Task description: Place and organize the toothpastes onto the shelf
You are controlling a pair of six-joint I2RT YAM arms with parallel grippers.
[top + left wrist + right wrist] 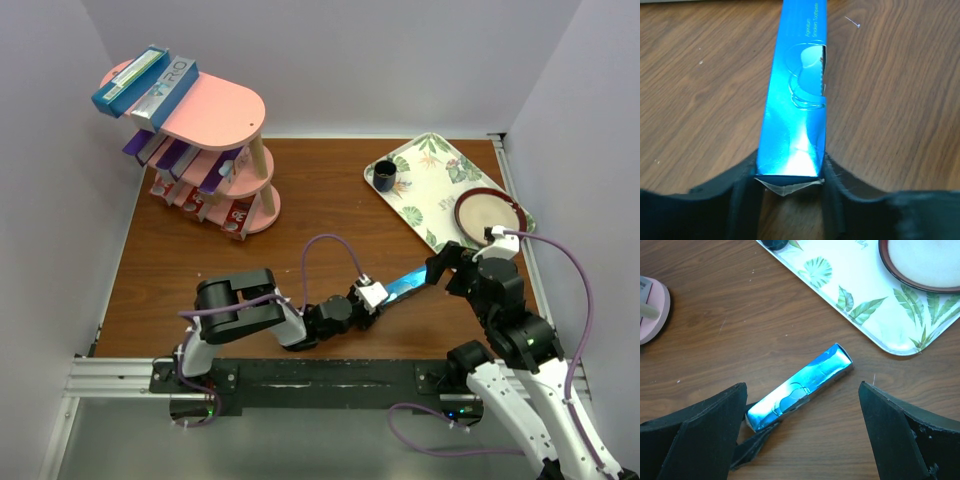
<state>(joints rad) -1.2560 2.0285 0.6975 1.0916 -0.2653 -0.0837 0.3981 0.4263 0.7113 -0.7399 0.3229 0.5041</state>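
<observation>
Left tool [790,172] is clamped on the near end of the blue toothpaste carton [797,100], probably so its free length can slide onto a tier. It lies on the tabletop [200,250], well apart from the shelf [215,110]; the right tool [801,386] hangs wide open, empty.

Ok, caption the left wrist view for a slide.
Left gripper closed on one end of a blue toothpaste carton, wooden table beneath.

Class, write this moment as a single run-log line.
left gripper: shut on blue toothpaste carton | right gripper: open, over carton | carton: on wooden table | pink shelf: partly stocked
</observation>
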